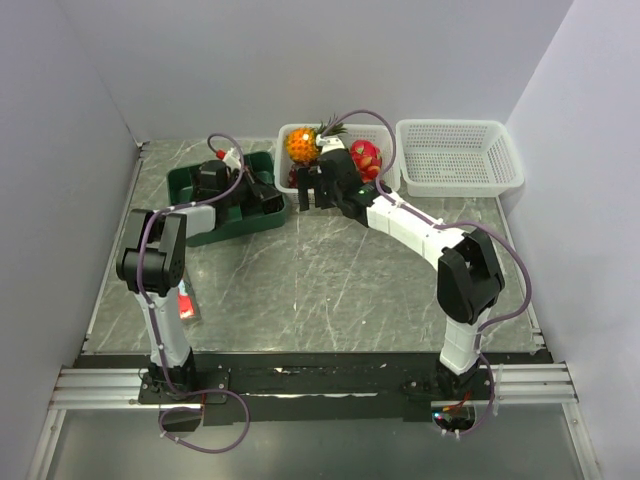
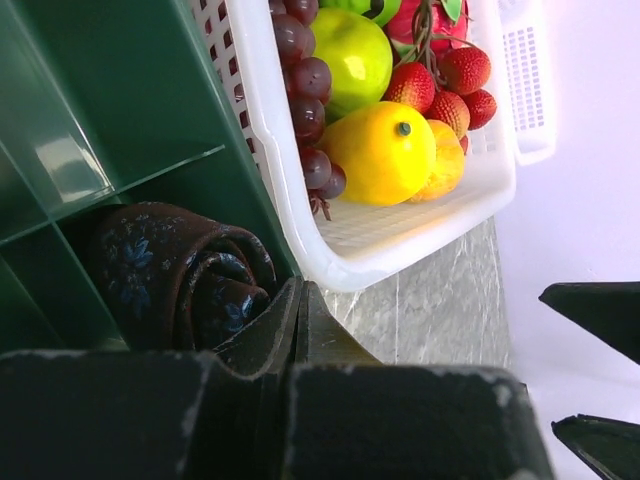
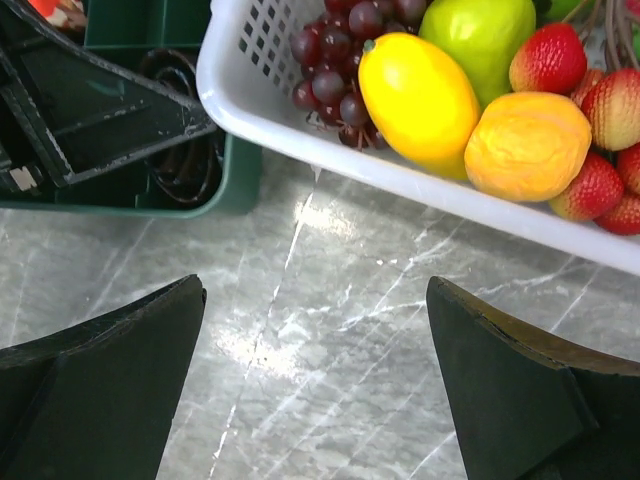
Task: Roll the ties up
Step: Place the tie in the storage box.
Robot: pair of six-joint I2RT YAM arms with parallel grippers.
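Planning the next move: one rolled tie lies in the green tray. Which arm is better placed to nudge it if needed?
Probably left. The left gripper, shut, is at the green tray right beside the rolled tie; the right gripper hangs open over the table by the white basket.

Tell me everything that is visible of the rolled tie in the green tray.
The rolled tie is dark brown-black fabric with a faint blue flower pattern, wound into a loose coil, its spiral end toward the left wrist camera. It lies in one compartment of the green tray, near the wall beside the white basket. The tips of the shut left pincer are right beside it; contact cannot be told.
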